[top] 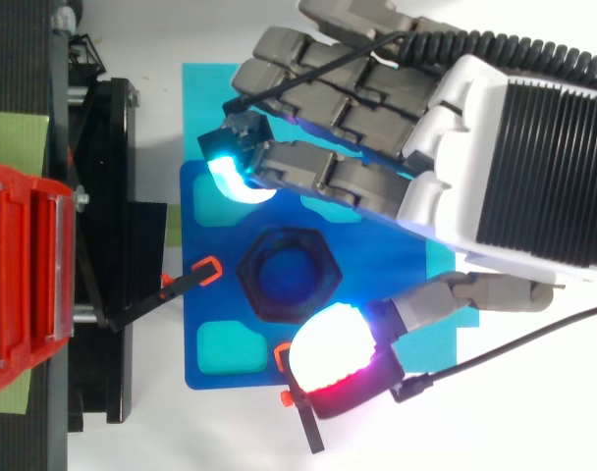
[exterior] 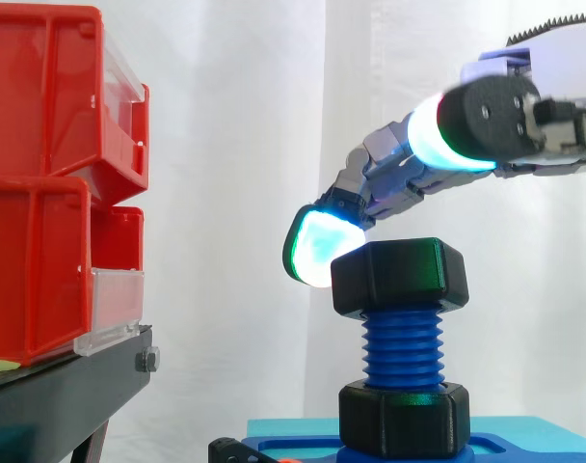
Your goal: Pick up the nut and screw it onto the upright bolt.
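Behind my work: a white curtain [exterior: 274,116] is hanging in folds, glowing evenly bright. Beside it: red bins [exterior: 42,174] are sitting stacked on a black stand [exterior: 62,395].

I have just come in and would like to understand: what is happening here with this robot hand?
A robot hand hovers over a black nut that sits on top of the upright blue bolt, with bare thread below it. One glowing fingertip is beside the nut's upper edge, and the hand looks open rather than gripping. A second nut sits at the bolt's foot. Red bins stand nearby.
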`<state>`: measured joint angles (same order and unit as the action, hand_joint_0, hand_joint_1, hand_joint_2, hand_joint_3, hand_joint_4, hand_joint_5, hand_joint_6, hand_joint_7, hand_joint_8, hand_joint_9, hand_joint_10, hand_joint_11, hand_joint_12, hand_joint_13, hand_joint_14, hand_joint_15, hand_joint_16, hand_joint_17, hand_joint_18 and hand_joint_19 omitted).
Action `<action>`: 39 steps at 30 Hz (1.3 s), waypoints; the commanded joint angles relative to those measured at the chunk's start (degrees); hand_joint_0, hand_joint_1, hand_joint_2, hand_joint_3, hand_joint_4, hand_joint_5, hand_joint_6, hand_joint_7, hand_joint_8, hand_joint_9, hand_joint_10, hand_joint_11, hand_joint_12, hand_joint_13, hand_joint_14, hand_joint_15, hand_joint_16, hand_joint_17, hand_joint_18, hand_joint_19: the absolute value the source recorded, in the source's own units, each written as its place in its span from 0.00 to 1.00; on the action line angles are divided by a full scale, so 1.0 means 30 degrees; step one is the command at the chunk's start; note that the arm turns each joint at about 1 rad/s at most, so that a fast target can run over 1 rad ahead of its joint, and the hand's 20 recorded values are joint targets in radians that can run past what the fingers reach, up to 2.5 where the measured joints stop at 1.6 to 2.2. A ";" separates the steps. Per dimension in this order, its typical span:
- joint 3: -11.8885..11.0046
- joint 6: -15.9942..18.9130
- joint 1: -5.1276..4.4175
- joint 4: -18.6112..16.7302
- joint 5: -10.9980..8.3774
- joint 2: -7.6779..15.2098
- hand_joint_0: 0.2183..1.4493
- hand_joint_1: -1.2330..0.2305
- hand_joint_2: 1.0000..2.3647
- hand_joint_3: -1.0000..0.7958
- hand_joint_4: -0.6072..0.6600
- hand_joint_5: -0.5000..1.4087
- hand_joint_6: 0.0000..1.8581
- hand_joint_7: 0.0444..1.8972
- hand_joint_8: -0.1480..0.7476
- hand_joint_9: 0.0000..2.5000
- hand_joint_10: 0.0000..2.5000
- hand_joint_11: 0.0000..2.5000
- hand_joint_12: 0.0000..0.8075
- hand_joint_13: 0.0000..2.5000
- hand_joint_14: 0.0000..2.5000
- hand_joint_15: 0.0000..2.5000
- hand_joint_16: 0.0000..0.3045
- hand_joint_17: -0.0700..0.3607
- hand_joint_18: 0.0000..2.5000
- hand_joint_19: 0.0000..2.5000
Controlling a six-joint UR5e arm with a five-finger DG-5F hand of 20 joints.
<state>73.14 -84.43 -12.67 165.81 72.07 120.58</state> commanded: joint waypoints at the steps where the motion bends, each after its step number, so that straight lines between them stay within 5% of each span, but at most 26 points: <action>1: -0.0006 -0.0042 -0.0053 -0.0399 0.0087 0.0003 0.21 0.86 0.00 0.28 0.62 0.15 0.27 0.31 0.45 0.12 0.00 0.00 0.47 0.08 0.00 0.00 0.16 0.42 0.02 0.00; 15: -0.0094 0.0486 -0.0463 -0.2303 0.0380 0.1234 0.23 0.87 0.00 0.28 0.65 0.17 0.27 0.40 0.45 0.12 0.00 0.00 0.46 0.08 0.00 0.00 0.16 0.41 0.00 0.00; 26: -0.0094 0.0515 -0.0785 -0.1600 0.0556 0.1204 0.23 0.83 0.00 0.28 0.69 0.18 0.27 0.51 0.47 0.13 0.00 0.00 0.46 0.08 0.00 0.00 0.15 0.41 0.01 0.00; 39: -0.0094 0.0515 -0.0697 -0.1336 0.1025 0.1204 0.24 0.81 0.00 0.28 0.70 0.19 0.27 0.57 0.48 0.14 0.00 0.00 0.45 0.10 0.00 0.00 0.14 0.39 0.02 0.00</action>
<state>72.86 -82.88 -14.95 161.79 74.86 124.21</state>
